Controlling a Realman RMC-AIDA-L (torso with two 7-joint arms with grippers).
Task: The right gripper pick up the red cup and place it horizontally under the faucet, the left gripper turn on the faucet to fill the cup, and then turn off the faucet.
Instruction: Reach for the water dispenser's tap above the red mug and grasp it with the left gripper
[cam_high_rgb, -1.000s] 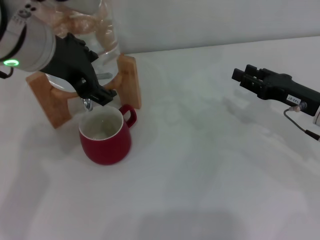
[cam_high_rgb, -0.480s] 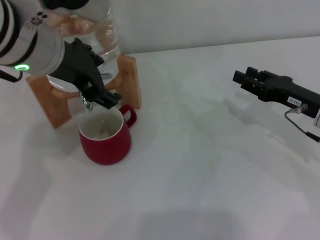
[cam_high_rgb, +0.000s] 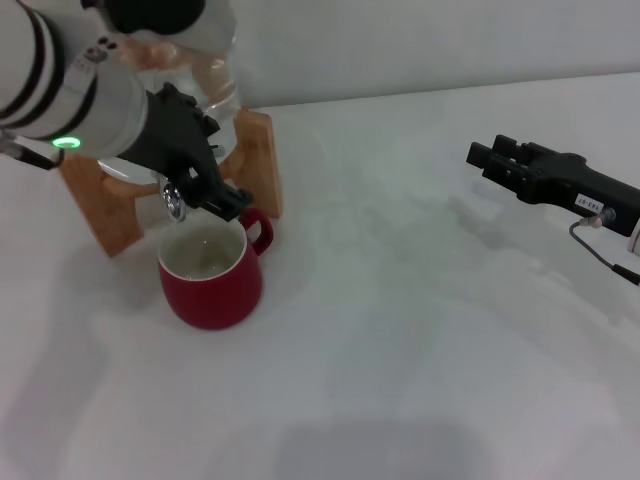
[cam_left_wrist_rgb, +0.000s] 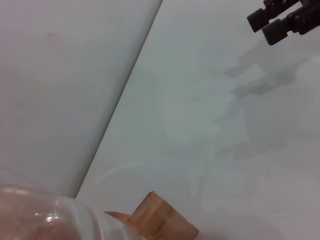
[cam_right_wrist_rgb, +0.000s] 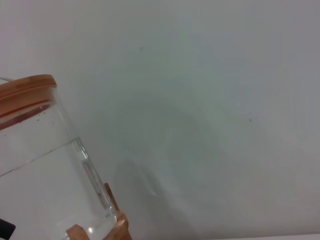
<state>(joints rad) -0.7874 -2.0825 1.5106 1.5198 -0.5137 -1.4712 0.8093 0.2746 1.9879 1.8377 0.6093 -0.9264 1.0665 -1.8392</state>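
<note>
Directly beneath the small chrome faucet (cam_high_rgb: 176, 203) stood the glossy dark-red ceramic cup (cam_high_rgb: 211, 272), upright, handle toward the wooden stand (cam_high_rgb: 258, 160). The left gripper (cam_high_rgb: 205, 188) sat on the faucet's lever, fingers wide open; the right gripper (cam_high_rgb: 482, 154) hung well apart, fingers partly open.

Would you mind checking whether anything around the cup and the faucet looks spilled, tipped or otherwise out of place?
Nothing stands out. The red cup stands upright on the table under the faucet, with no puddle visible around it. The left gripper is at the faucet, and the right gripper hangs well off to the right, away from both.
</note>
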